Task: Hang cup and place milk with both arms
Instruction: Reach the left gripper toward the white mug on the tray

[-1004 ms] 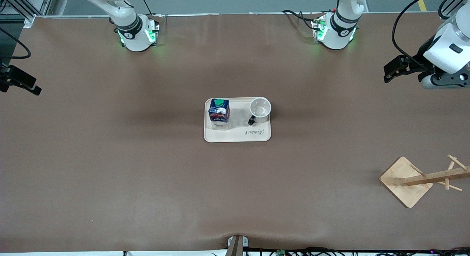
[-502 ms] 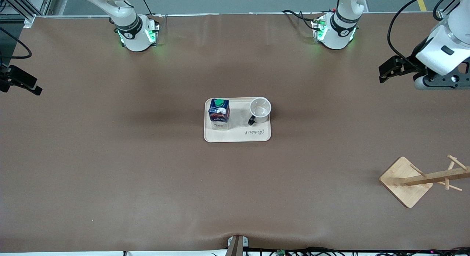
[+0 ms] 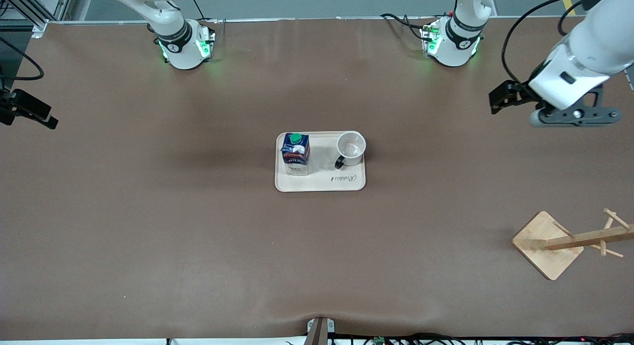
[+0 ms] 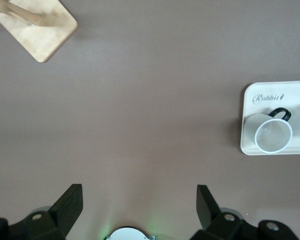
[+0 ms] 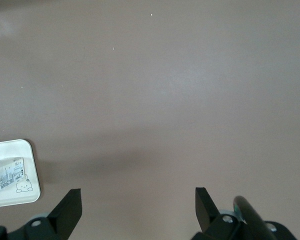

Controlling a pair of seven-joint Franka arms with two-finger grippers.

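Front view showed, nearest the camera and toward the left arm's end of the brown surface (image 3: pixel 148 226), a wooden mug rack (image 3: pixel 564 242) on a square base, its pegged post leaning out of frame. Farther from the camera, in the middle of the surface, sat a cream tray (image 3: pixel 320 182) carrying both task items: the milk (image 3: pixel 295 154) stood upright on the tray's end toward the right arm, its green cap up, and the cup (image 3: pixel 350 148) stood upright on the end toward the left arm, apart from the carton, its black handle turned toward the camera. Up in the air over the bare surface at the left arm's end hung the left gripper (image 3: pixel 498 100), its fingers (image 4: pixel 70 205) spread wide and holding nothing; its wrist view took in the cup, the tray edge and the rack base. At the other end the right gripper (image 3: pixel 42 119) hovered over bare surface, fingers (image 5: pixel 70 207) likewise wide and empty, well apart from the tray. Farthest off stood the two arm bases, their green lights lit
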